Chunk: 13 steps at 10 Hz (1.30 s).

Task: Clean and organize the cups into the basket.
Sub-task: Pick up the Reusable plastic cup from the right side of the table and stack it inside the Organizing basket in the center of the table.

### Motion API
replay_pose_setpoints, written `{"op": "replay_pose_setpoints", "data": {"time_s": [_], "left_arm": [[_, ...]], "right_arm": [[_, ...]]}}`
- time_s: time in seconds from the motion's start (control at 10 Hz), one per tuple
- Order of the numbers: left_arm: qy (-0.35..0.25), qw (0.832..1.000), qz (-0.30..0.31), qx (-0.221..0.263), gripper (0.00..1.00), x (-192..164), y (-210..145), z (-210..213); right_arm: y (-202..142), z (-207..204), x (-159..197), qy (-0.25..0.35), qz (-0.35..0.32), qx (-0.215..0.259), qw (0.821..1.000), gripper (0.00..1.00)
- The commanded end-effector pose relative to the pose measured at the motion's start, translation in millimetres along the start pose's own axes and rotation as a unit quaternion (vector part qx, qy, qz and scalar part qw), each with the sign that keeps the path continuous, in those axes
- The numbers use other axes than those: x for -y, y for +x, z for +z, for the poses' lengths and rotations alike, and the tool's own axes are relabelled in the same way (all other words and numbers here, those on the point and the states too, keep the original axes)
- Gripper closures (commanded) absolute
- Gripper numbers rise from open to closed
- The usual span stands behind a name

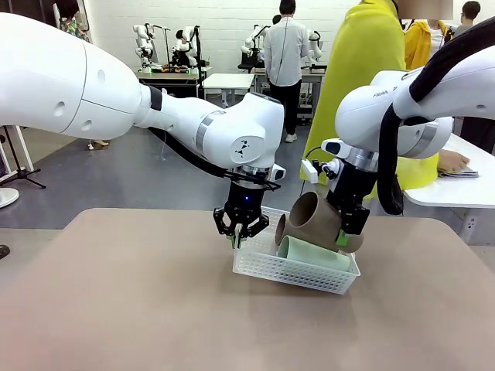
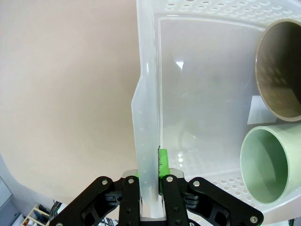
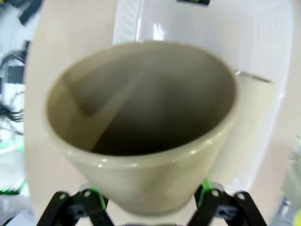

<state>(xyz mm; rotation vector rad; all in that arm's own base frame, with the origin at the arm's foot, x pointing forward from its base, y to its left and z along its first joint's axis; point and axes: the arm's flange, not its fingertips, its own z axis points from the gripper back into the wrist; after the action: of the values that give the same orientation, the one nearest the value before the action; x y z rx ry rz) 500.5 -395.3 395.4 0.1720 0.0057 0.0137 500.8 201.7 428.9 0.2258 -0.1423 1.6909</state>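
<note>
Left gripper (image 1: 240, 238) pinched tight on the near-left rim of the white basket (image 1: 288, 272). Right gripper (image 1: 346, 229) clamped around a brown cup (image 1: 317, 218), tilted just above the basket. Below that cup a mint green cup (image 1: 311, 253) lies in the basket, another brown cup (image 2: 277, 70) beside it.

A wide desk (image 1: 116, 294) with a smooth, pale brownish-beige top carries the things. Directly on it, right of the middle and toward the far edge, lies a shallow white plastic basket (image 1: 290, 272) with perforated sides, set at a slant to the desk's edges.
</note>
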Motion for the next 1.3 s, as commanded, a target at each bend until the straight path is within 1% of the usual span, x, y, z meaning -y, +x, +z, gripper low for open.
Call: {"op": "replay_pose_setpoints", "data": {"time_s": [0.0,0.2,0.3,0.5,0.8,1.1,1.2], "left_arm": [[-0.006,1.000,-0.002,0.002,1.00,-3,-3,-1],[-0.006,1.000,-0.002,0.002,1.00,-3,-3,-1],[-0.006,1.000,-0.002,0.002,1.00,-3,-3,-1],[-0.006,1.000,-0.002,0.002,1.00,-3,-3,-1],[-0.006,1.000,-0.002,0.002,1.00,-3,-3,-1],[-0.006,1.000,-0.002,0.002,1.00,-3,-3,-1],[-0.006,1.000,-0.002,0.002,1.00,-3,-3,-1]], "right_arm": [[-7,-3,12,0.006,-0.011,0.031,0.999,0.18],[-7,-6,19,0.001,-0.016,0.041,0.999,0.18],[-6,-8,22,-0.002,-0.007,0.043,0.999,0.18],[-5,-9,26,-0.007,-0.002,0.038,0.999,0.18],[-6,-19,33,0.002,0.004,0.032,0.999,0.18],[-12,-27,37,0.010,-0.005,0.026,1.000,0.18],[-12,-27,36,0.012,-0.006,0.025,1.000,0.10]]}}
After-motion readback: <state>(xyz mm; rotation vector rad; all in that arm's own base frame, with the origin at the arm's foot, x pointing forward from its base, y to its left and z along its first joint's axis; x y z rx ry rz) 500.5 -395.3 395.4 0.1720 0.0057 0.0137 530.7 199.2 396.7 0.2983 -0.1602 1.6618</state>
